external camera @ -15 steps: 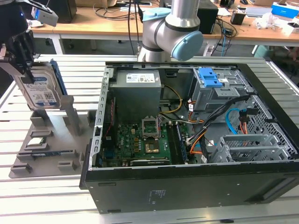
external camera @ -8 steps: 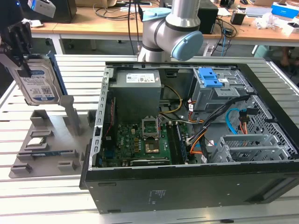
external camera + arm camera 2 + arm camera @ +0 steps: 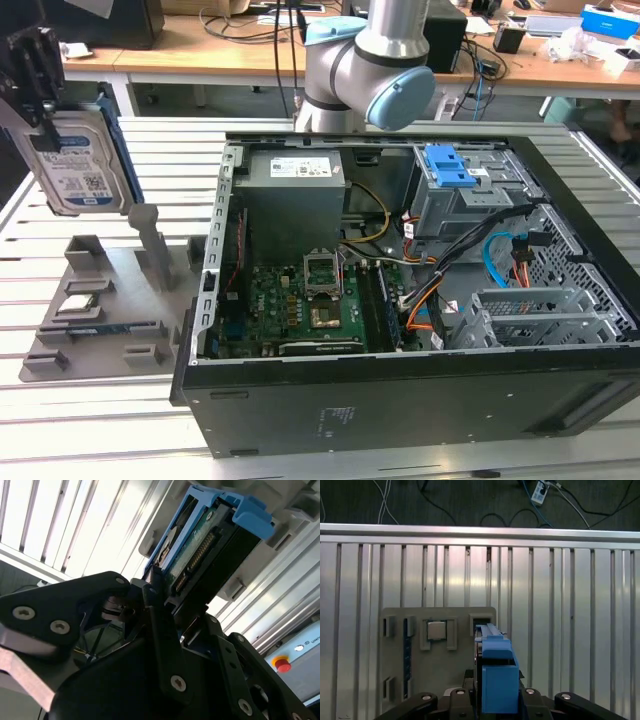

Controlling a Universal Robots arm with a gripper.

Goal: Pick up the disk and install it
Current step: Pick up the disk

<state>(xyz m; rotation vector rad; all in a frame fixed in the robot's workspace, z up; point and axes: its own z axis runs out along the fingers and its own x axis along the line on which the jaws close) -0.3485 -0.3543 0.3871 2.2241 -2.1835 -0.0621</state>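
The disk (image 3: 75, 165), a silver drive with a white-and-blue label in a blue bracket, hangs upright in the air at the exterior view's far left, above the grey fixture plate (image 3: 110, 290). My gripper (image 3: 42, 110) is shut on its upper end. The second wrist view has the black fingers (image 3: 155, 605) clamped on the disk (image 3: 200, 545), connector edge showing. The first wrist view looks down the disk's blue bracket (image 3: 496, 672) between the jaws, over the fixture plate (image 3: 395, 655).
An open computer case (image 3: 400, 300) lies on the slatted metal table, motherboard exposed, with a grey drive bay and blue latch (image 3: 448, 170) at its back right. The fixture plate holds a small silver chip (image 3: 436, 630). The arm's base (image 3: 365, 70) stands behind the case.
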